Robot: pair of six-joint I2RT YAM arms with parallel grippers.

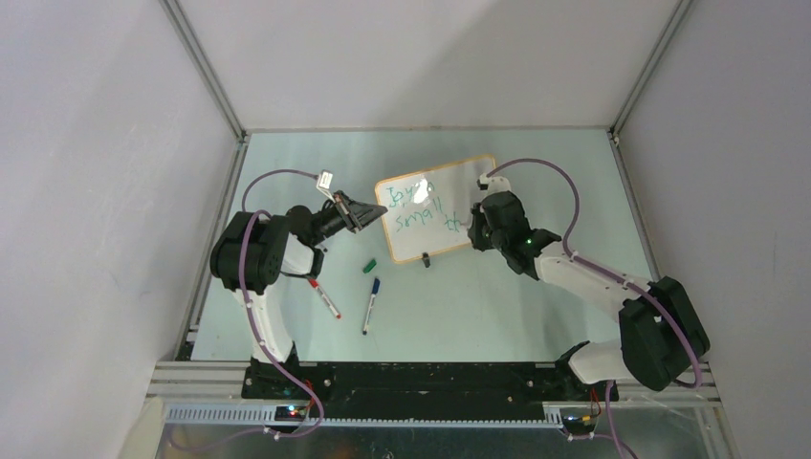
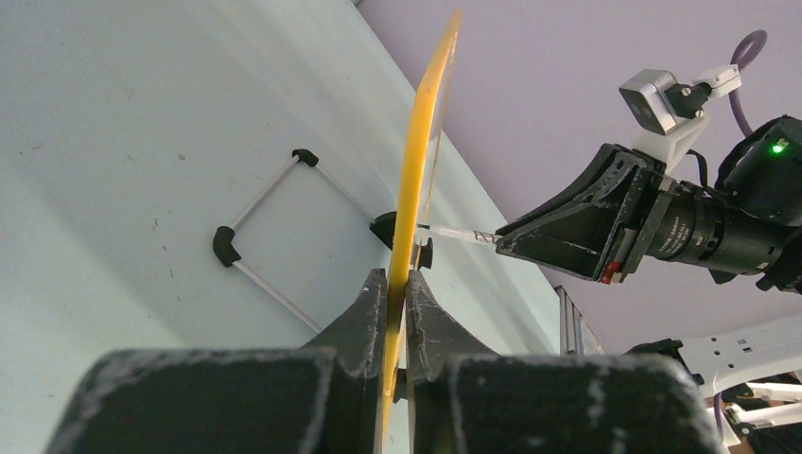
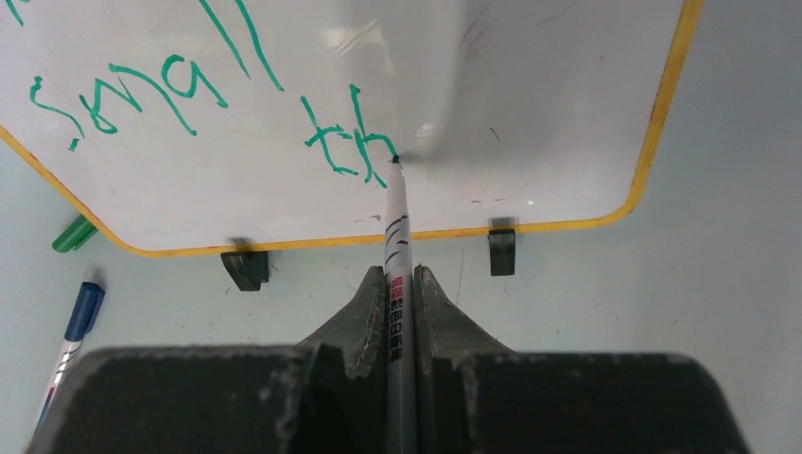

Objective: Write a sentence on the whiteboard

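Observation:
The whiteboard [image 1: 435,206], white with an orange-tan frame, stands tilted on two black clip feet at mid-table. My left gripper [image 1: 368,212] is shut on its left edge, seen edge-on in the left wrist view [image 2: 416,189]. Green writing [image 3: 194,80] reads "Joy in" above "small th" [image 1: 421,215]. My right gripper [image 3: 401,279] is shut on a white marker [image 3: 397,284]. The marker's tip touches the board [image 3: 530,104] right after the "h". The right gripper [image 1: 478,228] is at the board's lower right in the top view.
A green cap [image 1: 368,266], a blue-capped marker [image 1: 370,304] and a red-capped marker [image 1: 324,297] lie on the table in front of the board. The blue marker [image 3: 71,331] and the green cap [image 3: 74,234] also show in the right wrist view.

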